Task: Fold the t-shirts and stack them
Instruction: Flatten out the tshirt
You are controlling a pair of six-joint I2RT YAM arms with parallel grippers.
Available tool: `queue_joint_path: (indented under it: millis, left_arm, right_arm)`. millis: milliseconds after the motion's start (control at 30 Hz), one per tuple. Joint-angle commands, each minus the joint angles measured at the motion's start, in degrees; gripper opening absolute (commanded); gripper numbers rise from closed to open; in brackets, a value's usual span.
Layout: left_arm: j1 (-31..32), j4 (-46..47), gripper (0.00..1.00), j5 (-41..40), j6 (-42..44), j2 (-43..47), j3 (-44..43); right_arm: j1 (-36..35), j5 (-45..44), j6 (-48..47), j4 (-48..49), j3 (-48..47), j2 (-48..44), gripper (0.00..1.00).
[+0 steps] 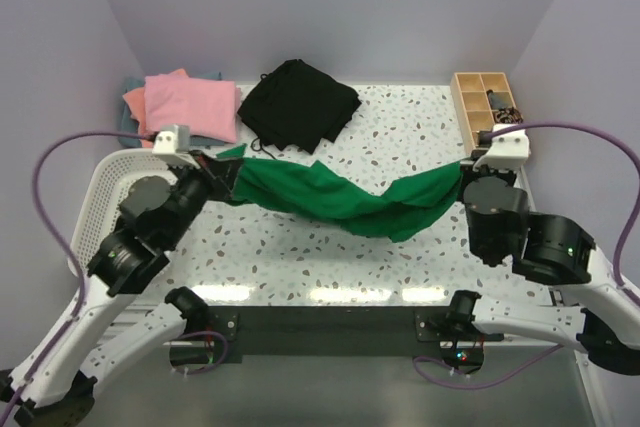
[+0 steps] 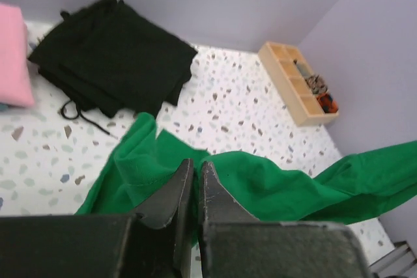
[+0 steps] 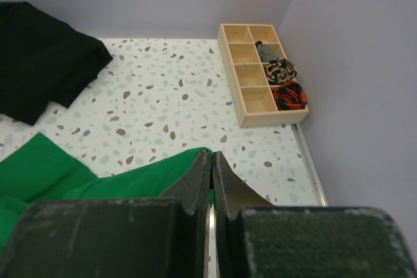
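Observation:
A bright green t-shirt (image 1: 345, 199) hangs stretched between my two grippers, sagging in the middle just over the speckled table. My left gripper (image 1: 228, 175) is shut on its left end; in the left wrist view the fingers (image 2: 197, 164) pinch green cloth (image 2: 273, 183). My right gripper (image 1: 462, 169) is shut on its right end, where the closed tips (image 3: 212, 155) hold a corner of the green shirt (image 3: 98, 180). A folded pink t-shirt (image 1: 190, 105) lies at the back left on top of a salmon-orange one (image 1: 133, 100) and a grey-teal one (image 1: 128, 129).
A folded black cloth (image 1: 298, 102) lies at the back centre. A wooden compartment box (image 1: 487, 105) with small items stands at the back right. A white mesh basket (image 1: 100, 197) sits at the table's left edge, under the left arm. Purple walls close in the sides and back.

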State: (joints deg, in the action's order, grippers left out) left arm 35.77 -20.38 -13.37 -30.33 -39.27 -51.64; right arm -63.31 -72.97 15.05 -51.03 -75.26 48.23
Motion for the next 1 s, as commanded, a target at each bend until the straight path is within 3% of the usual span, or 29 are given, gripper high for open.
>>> queue_joint_path:
  millis: [0,233,433,700,767,833,933,967]
  left_arm:
    - [0.0,-10.73,0.0,-5.26,2.02,4.01,-7.86]
    - [0.0,-14.77,0.0,-4.22,4.31,8.59,-17.96]
    - [0.0,-17.5,0.0,5.79,3.79,8.94,-29.56]
    - [-3.07,-21.36,0.0,23.61,-1.05,7.27,-42.22]
    - [-5.69,-23.81,0.0,24.01,-1.58,7.1,-44.5]
    - [-7.46,-25.31,0.0,22.86,-1.84,7.27,-43.64]
    - [-10.1,-25.32,0.0,22.33,-3.41,8.76,-34.88]
    - [-10.71,-24.02,0.0,21.81,-4.12,10.16,-27.89]
  right_arm:
    - [0.2,-2.26,-4.85,0.49,-4.88,-1.12,0.0]
    - [0.29,2.03,-13.45,3.03,-15.07,-2.7,0.0]
    - [0.2,10.99,-14.7,-0.83,-29.04,-1.3,0.0]
    - [0.29,13.9,-20.76,-4.17,-42.06,3.27,0.0]
    - [0.2,13.73,-21.46,-3.56,-42.94,3.8,0.0]
    - [0.29,11.72,-22.16,-2.86,-42.16,5.29,0.0]
    - [0.12,6.45,-21.73,-2.68,-39.09,8.54,0.0]
    - [0.2,5.31,-21.47,-2.15,-37.95,9.33,0.0]
